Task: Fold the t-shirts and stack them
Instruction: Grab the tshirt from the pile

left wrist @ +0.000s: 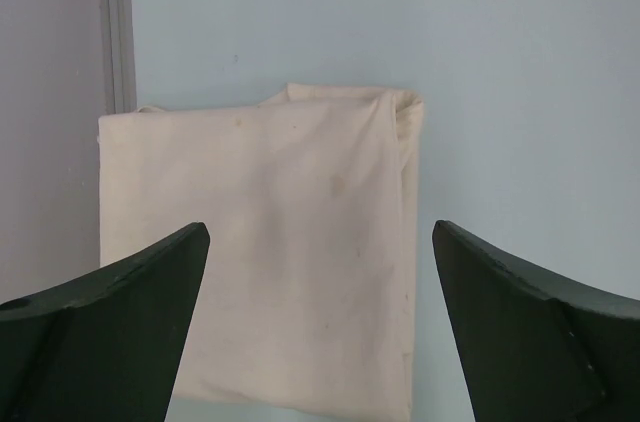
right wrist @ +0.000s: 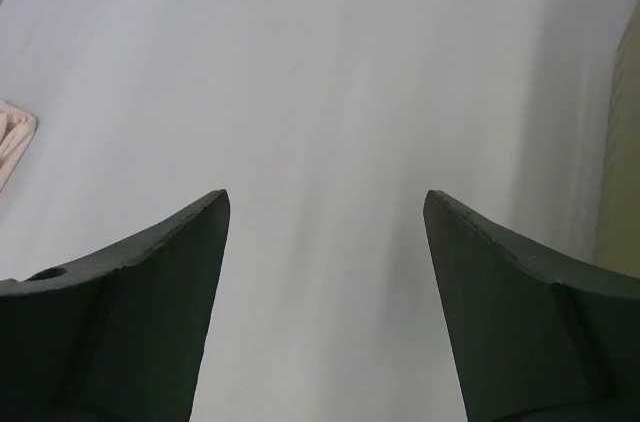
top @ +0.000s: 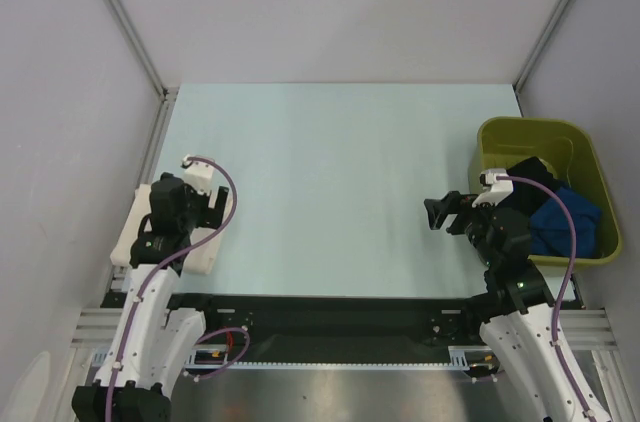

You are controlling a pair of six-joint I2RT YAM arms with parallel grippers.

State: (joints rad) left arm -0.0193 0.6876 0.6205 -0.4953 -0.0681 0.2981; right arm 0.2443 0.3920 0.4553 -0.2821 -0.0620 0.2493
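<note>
A cream t-shirt (top: 203, 262) lies folded in a neat rectangle at the table's near left corner, filling the left wrist view (left wrist: 260, 242). My left gripper (top: 205, 210) (left wrist: 320, 227) hovers over it, open, with nothing between its fingers. In the olive-green bin (top: 530, 125) at the right lie a crumpled blue t-shirt (top: 570, 222) and a black t-shirt (top: 525, 177), partly hidden by my right arm. Just left of the bin, my right gripper (top: 436, 214) (right wrist: 326, 197) stands open and empty above bare table, pointing left.
The pale blue table top (top: 340, 172) is bounded by grey walls at the back and on both sides. The bin's edge (right wrist: 622, 172) shows at the right of the right wrist view, and a corner of the cream t-shirt (right wrist: 12, 142) at its left.
</note>
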